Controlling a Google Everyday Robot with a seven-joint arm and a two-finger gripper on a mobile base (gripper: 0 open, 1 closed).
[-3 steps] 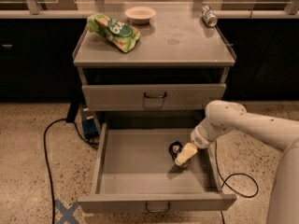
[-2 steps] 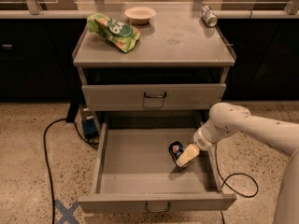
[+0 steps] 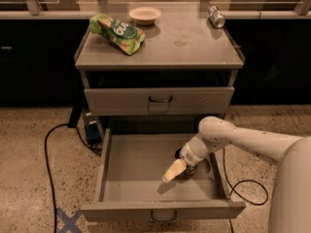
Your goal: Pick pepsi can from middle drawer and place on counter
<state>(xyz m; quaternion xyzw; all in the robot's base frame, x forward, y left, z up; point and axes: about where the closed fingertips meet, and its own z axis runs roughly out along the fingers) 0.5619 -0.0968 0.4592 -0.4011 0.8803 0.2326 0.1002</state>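
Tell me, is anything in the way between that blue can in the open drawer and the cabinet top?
Nothing visible blocks it. The gripper is right at the pepsi can inside the middle drawer, and the drawer above is shut. On the counter, a green bag, a bowl and a silvery can sit toward the back.

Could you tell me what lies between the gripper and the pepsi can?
Nothing, in the camera view: the gripper sits right at the dark blue pepsi can inside the grey metal drawer.
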